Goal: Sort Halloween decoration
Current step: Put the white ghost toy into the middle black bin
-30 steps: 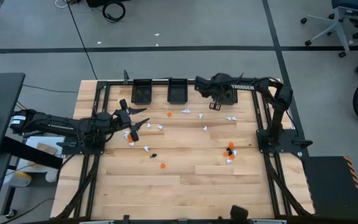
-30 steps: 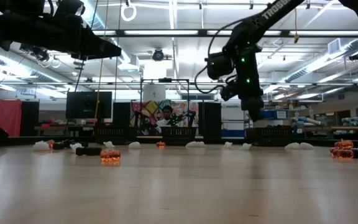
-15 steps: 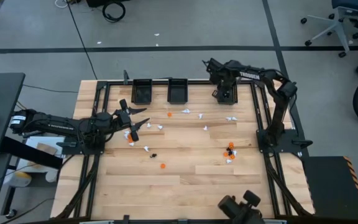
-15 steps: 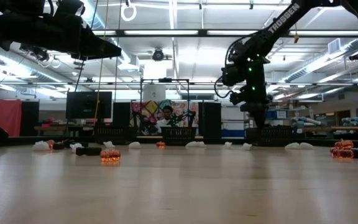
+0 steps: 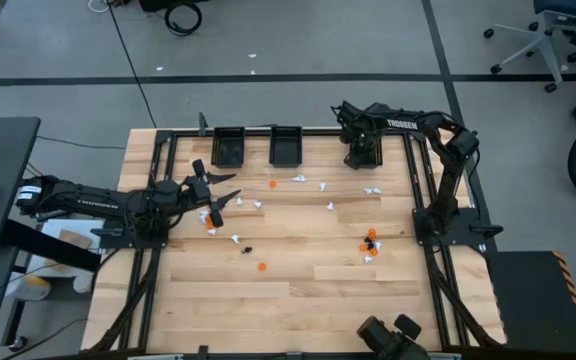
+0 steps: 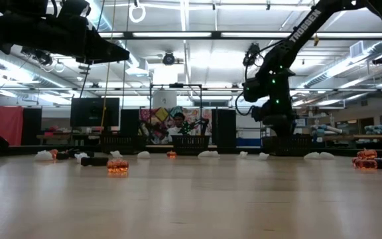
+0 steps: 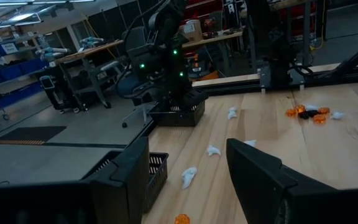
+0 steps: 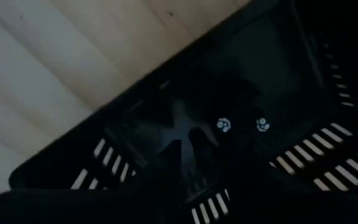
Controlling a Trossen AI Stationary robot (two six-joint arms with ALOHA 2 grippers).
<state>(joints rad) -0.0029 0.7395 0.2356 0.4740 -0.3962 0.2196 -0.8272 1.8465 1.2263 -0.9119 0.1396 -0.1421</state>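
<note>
I see the trinkets (image 5: 268,204) scattered over the wooden surface (image 5: 308,290): white ones along the far half, an orange-and-black cluster (image 5: 370,244) toward the right, one orange piece (image 5: 261,266) near the middle. Three black bins (image 5: 286,146) line the far edge. The right jaws (image 5: 362,152) hang over the rightmost bin (image 8: 278,81); how far apart they stand I cannot tell, nor whether they hold anything. The left jaws (image 5: 223,193) hover half open and empty above trinkets at the left. Beyond lie grey floor, an office chair (image 5: 533,38), and a person (image 6: 178,123) seated in the workshop.
</note>
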